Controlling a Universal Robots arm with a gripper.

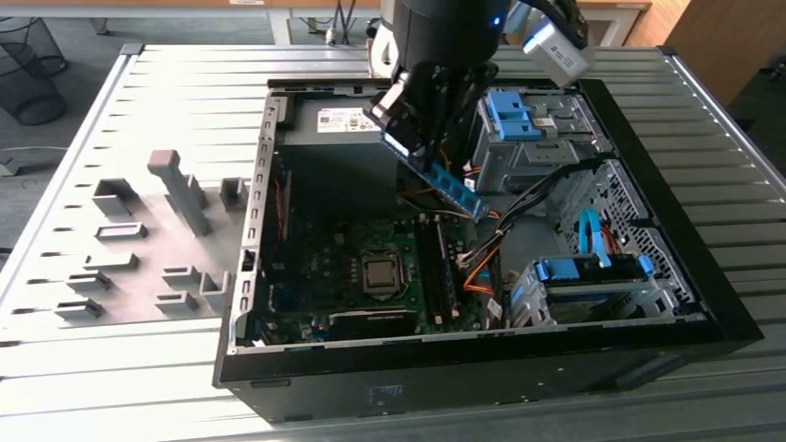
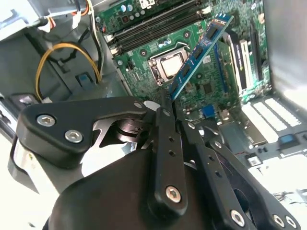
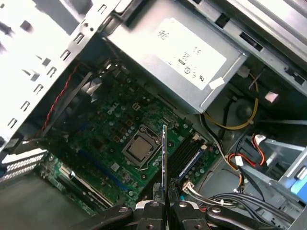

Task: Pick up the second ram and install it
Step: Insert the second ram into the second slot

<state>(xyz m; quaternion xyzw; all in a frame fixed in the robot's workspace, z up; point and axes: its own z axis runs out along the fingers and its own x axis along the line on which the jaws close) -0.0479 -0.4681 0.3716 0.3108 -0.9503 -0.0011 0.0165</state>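
The second ram (image 1: pixel 448 184) is a narrow blue-green stick with dark chips. It hangs tilted above the open computer case (image 1: pixel 246 276). My gripper (image 1: pixel 411 147) is shut near its middle. In the second wrist view the ram (image 2: pixel 199 50) juts out from my gripper (image 2: pixel 163 103) over the green motherboard (image 2: pixel 225 19). In the first wrist view the ram (image 3: pixel 164 163) shows edge-on between the fingers of my gripper (image 3: pixel 164 203). It floats above the board between the processor socket (image 3: pixel 139 148) and the long dark memory slots (image 3: pixel 187 153). It touches nothing below.
Grey holder blocks (image 1: pixel 172 184) stand on the slatted table at the exterior view's left. Inside the case are the grey power supply (image 3: pixel 177 57), blue drive cages (image 1: pixel 528 120) and orange and yellow cables (image 1: pixel 479 267) beside the memory slots (image 1: pixel 436 267).
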